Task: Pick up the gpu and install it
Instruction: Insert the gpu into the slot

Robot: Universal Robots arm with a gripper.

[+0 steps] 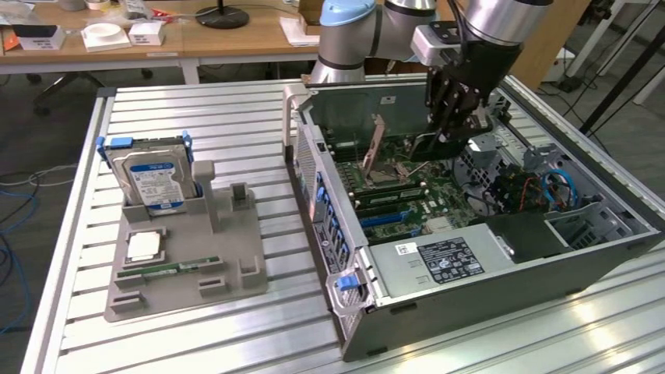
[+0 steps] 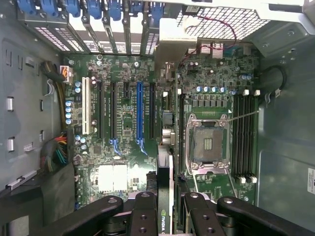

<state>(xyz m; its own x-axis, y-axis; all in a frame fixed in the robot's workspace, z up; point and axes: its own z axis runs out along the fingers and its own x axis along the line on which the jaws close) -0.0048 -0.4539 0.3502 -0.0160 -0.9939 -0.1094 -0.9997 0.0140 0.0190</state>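
My gripper [image 1: 449,139] reaches down into the open computer case [image 1: 582,265], above the motherboard. It is shut on the gpu [image 1: 416,146], a slim dark card held on edge. The wrist view looks along the gpu [image 2: 165,167], which is clamped between the black fingers [image 2: 143,211] of the gripper [image 2: 166,199], and its silver bracket [image 2: 172,44] points toward the case's rear wall. The card hangs over the board between the blue expansion slot [image 2: 140,113] and the processor socket [image 2: 209,142]. I cannot tell if its lower edge touches a slot.
A grey holder tray [image 1: 182,300] on the slatted table at the exterior view's left carries a hard drive [image 1: 154,181], a processor chip [image 1: 143,246] and a green memory stick [image 1: 167,270]. The power supply [image 1: 441,257] and cable bundles [image 1: 556,187] crowd the case's near side.
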